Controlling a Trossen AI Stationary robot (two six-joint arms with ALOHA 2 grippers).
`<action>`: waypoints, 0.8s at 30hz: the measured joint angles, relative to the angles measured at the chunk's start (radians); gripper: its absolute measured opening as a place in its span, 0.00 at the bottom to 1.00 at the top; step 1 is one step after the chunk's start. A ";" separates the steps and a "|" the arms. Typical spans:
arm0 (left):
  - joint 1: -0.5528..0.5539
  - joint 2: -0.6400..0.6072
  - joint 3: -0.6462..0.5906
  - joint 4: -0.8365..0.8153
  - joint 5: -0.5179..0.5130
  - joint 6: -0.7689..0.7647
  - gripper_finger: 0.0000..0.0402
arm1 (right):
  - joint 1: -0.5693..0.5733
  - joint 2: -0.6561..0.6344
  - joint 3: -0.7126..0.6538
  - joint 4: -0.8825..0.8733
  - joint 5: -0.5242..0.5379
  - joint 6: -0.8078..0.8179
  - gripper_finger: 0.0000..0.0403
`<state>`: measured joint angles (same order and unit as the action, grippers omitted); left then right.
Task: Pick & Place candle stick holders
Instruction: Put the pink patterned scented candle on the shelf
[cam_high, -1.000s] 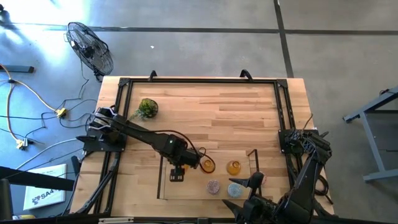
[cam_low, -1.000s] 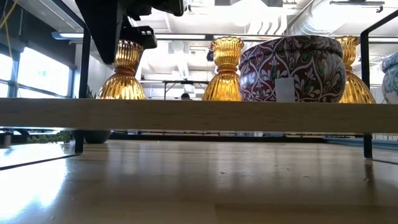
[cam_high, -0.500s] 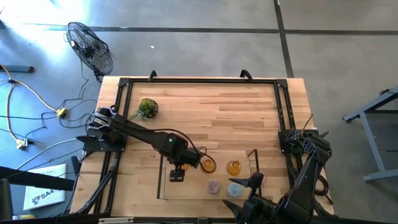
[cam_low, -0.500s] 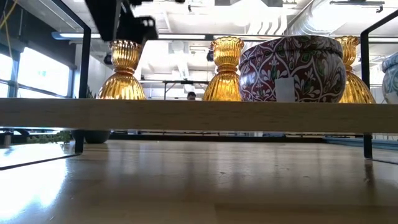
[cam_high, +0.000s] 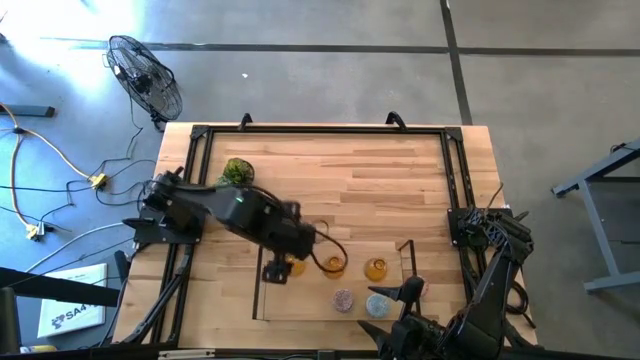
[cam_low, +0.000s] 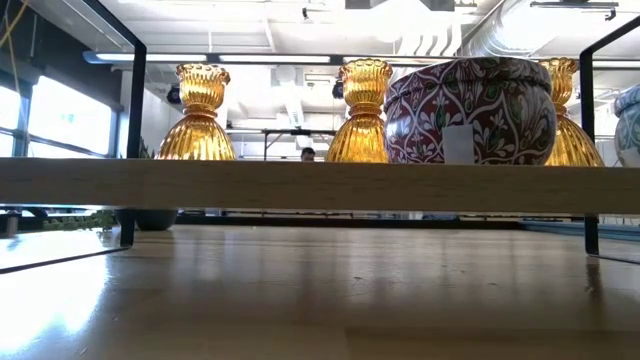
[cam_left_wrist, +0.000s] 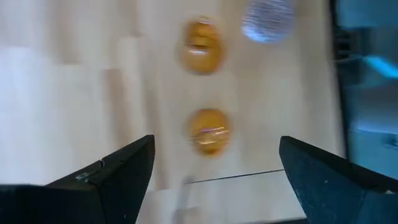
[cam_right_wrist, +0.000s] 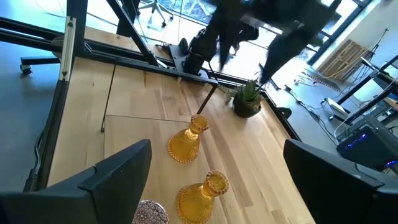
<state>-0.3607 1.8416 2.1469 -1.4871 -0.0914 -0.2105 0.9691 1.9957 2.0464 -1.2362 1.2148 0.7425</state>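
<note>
Three amber candle stick holders (cam_low: 200, 115) (cam_low: 362, 112) (cam_low: 565, 115) stand upright on their bases on a low wooden board (cam_low: 320, 185), beside a patterned mauve one (cam_low: 470, 110) and a light blue one (cam_low: 630, 120). From above they show as amber holders (cam_high: 333, 265) (cam_high: 375, 268) and pale ones (cam_high: 343, 298) (cam_high: 377, 305). My left gripper (cam_high: 274, 272) (cam_left_wrist: 217, 146) hangs open high over the board's left end, above an amber holder (cam_left_wrist: 208, 130). At the board's right end my right gripper (cam_high: 405, 293) (cam_right_wrist: 217, 152) waits open, looking along the amber holders (cam_right_wrist: 186, 140).
A green plant in a dark pot sits at the table's far left. A black metal frame (cam_high: 320, 128) runs round the table, and thin black posts (cam_low: 131, 150) rise at the board's corners. Bare wood lies between the board and the far edge.
My left gripper has come off the top of the leftmost amber holder and gone straight up, out of the low view. That holder stays upright on the board where it was. My right arm has kept still.
</note>
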 joint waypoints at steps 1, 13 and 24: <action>0.000 0.000 0.045 -0.041 -0.056 0.003 0.84 | 0.000 0.000 0.000 0.000 0.000 0.000 0.89; 0.020 -0.204 0.189 -0.086 -0.212 -0.004 0.84 | -0.009 0.000 0.000 0.052 -0.037 -0.153 0.89; 0.020 -0.343 0.189 -0.085 -0.208 -0.066 0.84 | -0.062 0.000 0.000 0.228 -0.001 -0.427 0.89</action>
<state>-0.3405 1.4986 2.3360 -1.5719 -0.2993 -0.2761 0.9076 1.9957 2.0464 -1.0085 1.2141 0.3160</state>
